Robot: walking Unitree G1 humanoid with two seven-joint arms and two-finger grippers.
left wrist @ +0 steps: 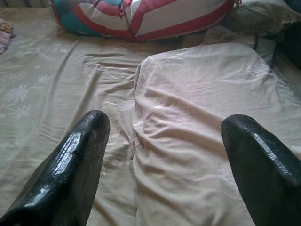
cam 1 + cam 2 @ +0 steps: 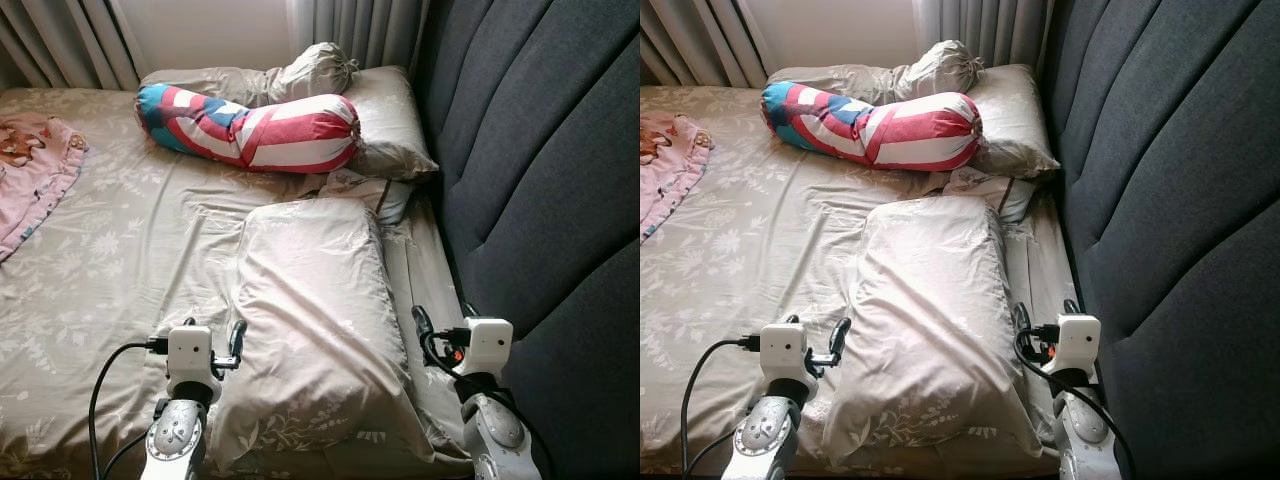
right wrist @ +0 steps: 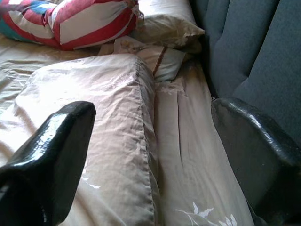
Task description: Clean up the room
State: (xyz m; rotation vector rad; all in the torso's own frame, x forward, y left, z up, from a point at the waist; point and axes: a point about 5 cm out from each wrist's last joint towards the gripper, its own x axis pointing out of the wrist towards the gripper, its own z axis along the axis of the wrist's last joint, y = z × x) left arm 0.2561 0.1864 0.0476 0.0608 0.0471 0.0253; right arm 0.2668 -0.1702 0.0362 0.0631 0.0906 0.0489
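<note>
Black fingers spread apart on both hands, nothing gripped. Left hand [image 2: 213, 345] is held up above the near-left edge of the big beige pillow [image 2: 315, 320], fingers straddling that edge over the bed sheet [image 2: 130, 260]. Right hand [image 2: 425, 335] sits at the pillow's near-right side, over the strip of sheet between pillow and dark padded headboard [image 2: 540, 180]. Pillow lies flat on the bed, long side toward the headboard. Beyond it: a red, white and blue striped bolster [image 2: 250, 128] lying across, touching a second beige pillow [image 2: 385, 120] by the headboard. Pink blanket [image 2: 30, 170] at far left, well apart. Curtains [image 2: 70, 40] behind.
</note>
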